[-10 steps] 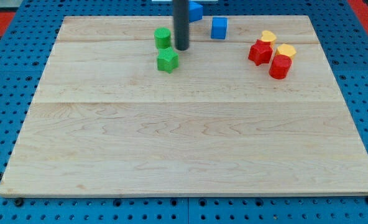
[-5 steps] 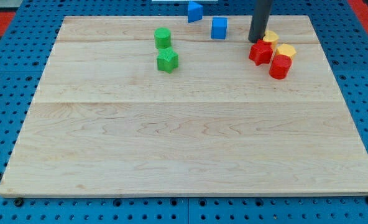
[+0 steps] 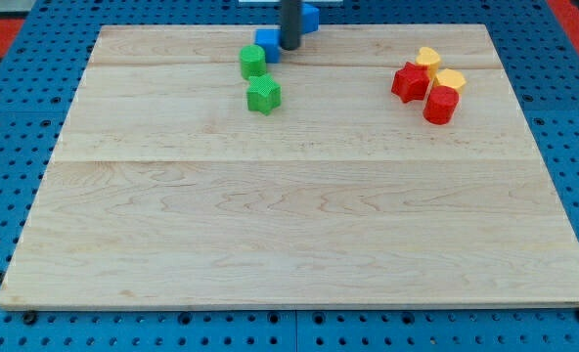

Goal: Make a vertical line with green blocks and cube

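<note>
A green cylinder stands near the view's top, left of centre. A green star-shaped block lies just below it, slightly to the right. A blue cube touches the green cylinder at its upper right. My tip is right against the blue cube's right side. The three blocks form a short, slightly slanted column.
A second blue block sits at the board's top edge, partly hidden behind the rod. At the upper right is a cluster: a red star-like block, a red cylinder and two yellow blocks.
The rod swung from the right cluster back to the left. The blue cube slid left from about the top centre and now touches the green cylinder. The green blocks barely moved.
</note>
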